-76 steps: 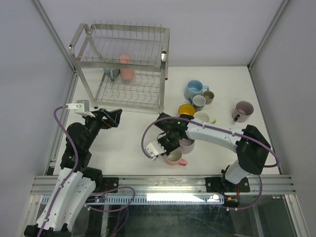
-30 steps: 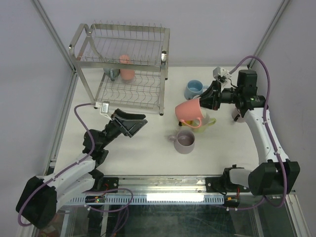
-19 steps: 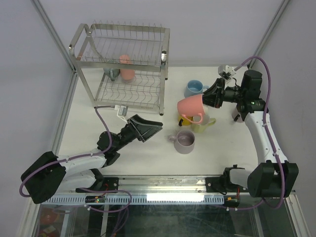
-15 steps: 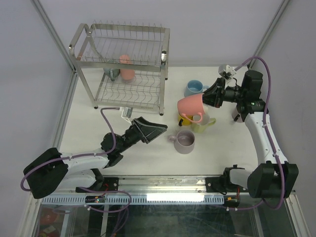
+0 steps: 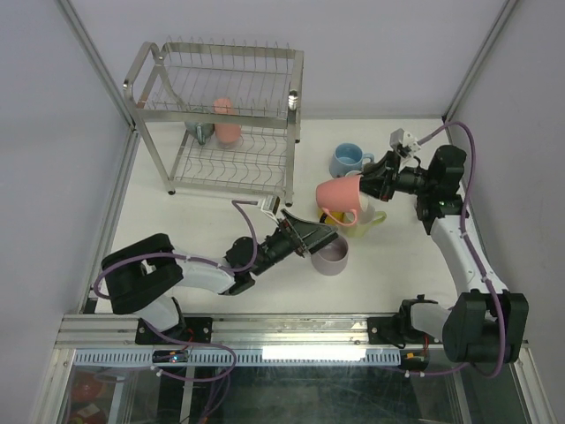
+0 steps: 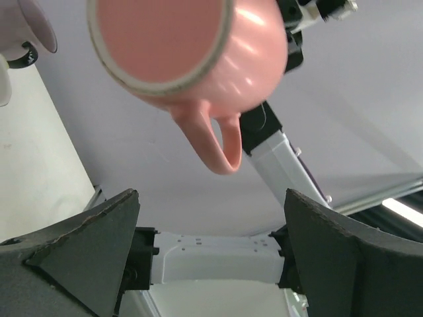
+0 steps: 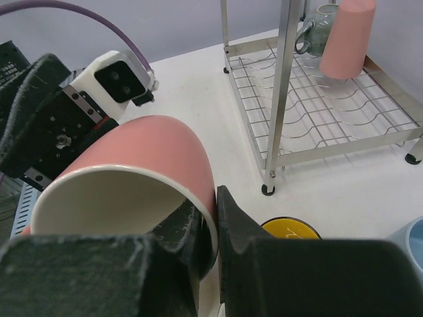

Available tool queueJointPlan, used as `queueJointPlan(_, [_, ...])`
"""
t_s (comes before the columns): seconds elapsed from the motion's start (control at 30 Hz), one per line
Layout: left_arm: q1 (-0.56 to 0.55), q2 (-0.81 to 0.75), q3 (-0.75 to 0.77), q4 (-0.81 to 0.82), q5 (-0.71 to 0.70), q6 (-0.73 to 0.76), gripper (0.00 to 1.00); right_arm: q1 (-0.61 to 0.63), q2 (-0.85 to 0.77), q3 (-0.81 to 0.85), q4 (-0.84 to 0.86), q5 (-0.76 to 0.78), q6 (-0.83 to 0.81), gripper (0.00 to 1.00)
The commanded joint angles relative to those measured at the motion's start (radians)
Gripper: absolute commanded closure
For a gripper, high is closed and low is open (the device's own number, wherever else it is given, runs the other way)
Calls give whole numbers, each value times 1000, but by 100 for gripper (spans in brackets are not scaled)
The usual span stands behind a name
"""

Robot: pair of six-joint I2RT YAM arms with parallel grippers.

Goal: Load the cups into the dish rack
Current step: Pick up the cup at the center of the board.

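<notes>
A salmon pink cup (image 5: 340, 198) hangs tilted in the air, my right gripper (image 5: 372, 184) shut on its rim. In the right wrist view one finger is inside that cup (image 7: 132, 165) and one outside, the gripper (image 7: 213, 221) clamping the wall. My left gripper (image 5: 320, 237) is open, higher than the lilac cup (image 5: 334, 255). It points up at the pink cup (image 6: 185, 53), whose handle hangs above the open gripper (image 6: 211, 196). The dish rack (image 5: 150, 79) stands at the back left with a pink cup (image 5: 227, 124) and a grey cup (image 5: 201, 132) on its lower shelf (image 7: 330, 99).
A light blue cup (image 5: 350, 161), a yellow cup (image 5: 330, 215) and a pale cup (image 5: 367, 217) stand on the table right of the rack, partly under the held cup. The yellow cup (image 7: 288, 231) lies just below my right fingers. Frame posts rise at both sides.
My left arm has swept right across the table, ending under the held pink cup but higher than the lilac cup, jaws narrowing slightly. The right gripper holds the cup almost still.
</notes>
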Motion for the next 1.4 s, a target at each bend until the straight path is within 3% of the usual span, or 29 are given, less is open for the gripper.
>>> queueJointPlan(0.0, [-19,61,84,188,-72,-139,12,-6,-49,-102,524,-7,250,100])
queueJointPlan(0.1, [-24,92,119,194,-76,-156,15,-3,-47,-207,881,0,417,100])
queueJointPlan(0.17, [-25,102,133,195,-79,-155,18,-1,-48,-233,960,5,445,100])
queueJointPlan(0.37, [-27,116,148,175,-76,-144,37,2,-46,-236,939,13,430,100])
queueJointPlan(0.9, [-27,217,234,225,-22,-115,59,17,-43,-248,949,-3,436,100])
queueJointPlan(1.03, [-26,212,238,223,-27,-85,71,20,-42,-248,951,-9,438,100])
queueJointPlan(1.17, [-27,209,239,238,-28,-35,100,22,-40,-247,951,-15,442,100])
queueJointPlan(1.23, [-27,209,232,254,-30,-9,100,22,-40,-246,944,-19,447,100])
queueJointPlan(1.3, [-26,206,222,272,-30,16,100,22,-40,-238,922,-24,450,94])
queueJointPlan(1.37, [-26,204,209,304,-30,39,100,21,-41,-235,916,-26,455,80])
